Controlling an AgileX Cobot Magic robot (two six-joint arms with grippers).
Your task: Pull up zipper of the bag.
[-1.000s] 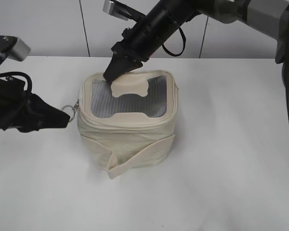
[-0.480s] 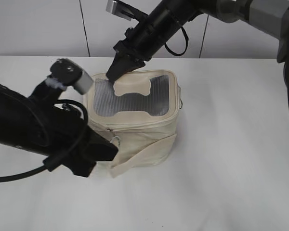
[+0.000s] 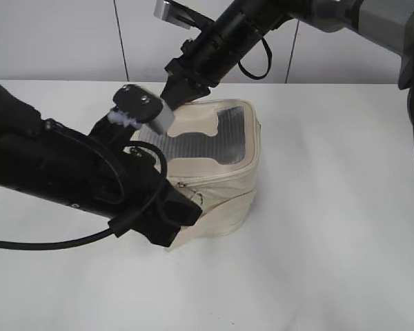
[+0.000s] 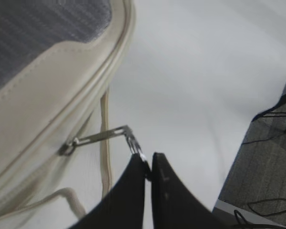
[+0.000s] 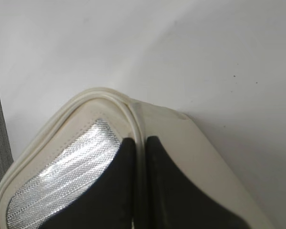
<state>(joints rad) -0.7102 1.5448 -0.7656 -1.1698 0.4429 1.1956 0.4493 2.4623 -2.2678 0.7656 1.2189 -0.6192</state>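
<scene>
The cream-white bag (image 3: 224,179) stands mid-table with its grey mesh top panel (image 3: 217,141) facing up. My left gripper (image 4: 148,164) is shut on the silver metal zipper pull (image 4: 100,136), which is stretched taut from the slider on the cream zipper track (image 4: 93,83). In the exterior view the left arm (image 3: 76,183) lies across the bag's front left and that pull shows just beside its fingers. My right gripper (image 5: 139,145) is shut on the rim of the bag (image 5: 133,107) at its back corner, fingers either side of the piping; it also shows in the exterior view (image 3: 174,93).
The white table (image 3: 331,241) surrounds the bag. A black cable (image 3: 48,241) trails from the left arm over the table's front left. In the left wrist view, the table edge and grey floor with cables (image 4: 271,157) lie at right.
My left arm has swung from the far left across the bag's front, drawing the zipper pull along the front rim to the right. The bag has tilted slightly. The right gripper has stayed at the back corner.
</scene>
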